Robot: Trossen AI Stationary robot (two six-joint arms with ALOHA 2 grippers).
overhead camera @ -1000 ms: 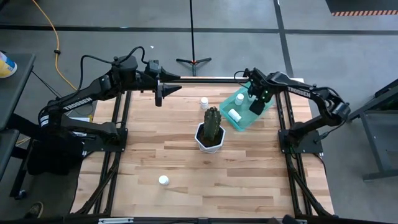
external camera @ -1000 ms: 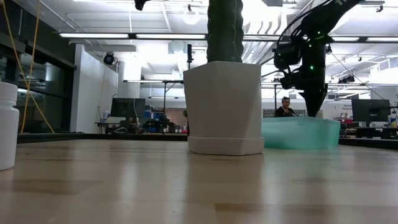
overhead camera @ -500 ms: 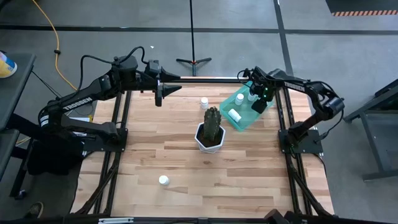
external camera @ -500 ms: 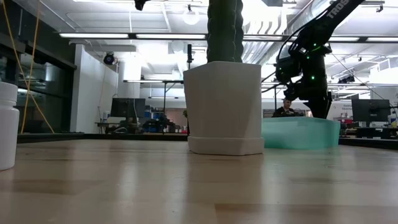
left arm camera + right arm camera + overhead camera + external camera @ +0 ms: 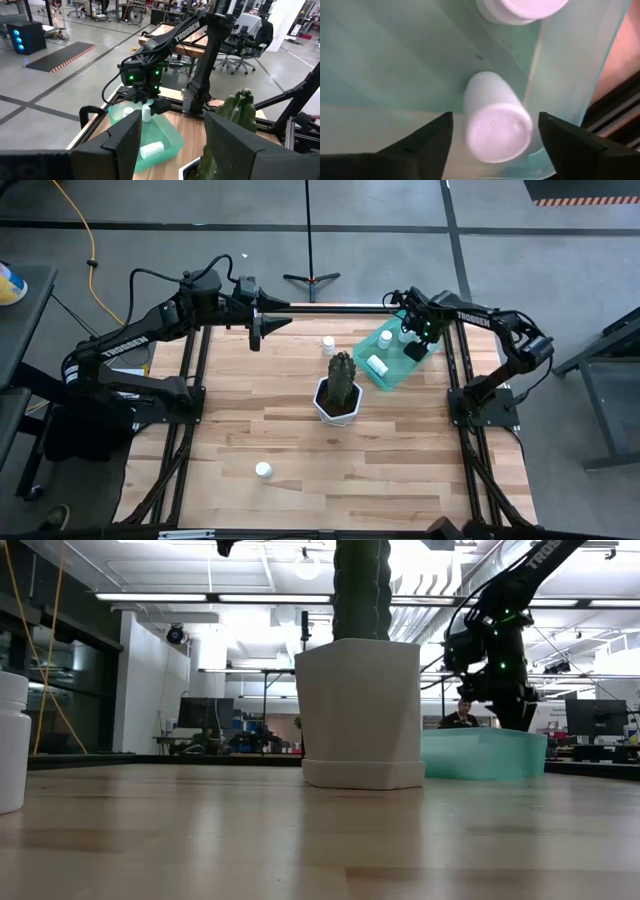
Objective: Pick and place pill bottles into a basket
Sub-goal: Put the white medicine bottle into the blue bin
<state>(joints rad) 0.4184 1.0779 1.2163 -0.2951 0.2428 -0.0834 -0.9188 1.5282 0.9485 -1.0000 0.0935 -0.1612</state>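
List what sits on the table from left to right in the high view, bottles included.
Lone pill bottle near the front edge → upright bottle behind the cactus → cactus pot → basket holding bottles, with the right gripper over it.

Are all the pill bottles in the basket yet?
No. In the high view two pill bottles stand on the table outside the basket: one near the front, one behind the cactus pot.
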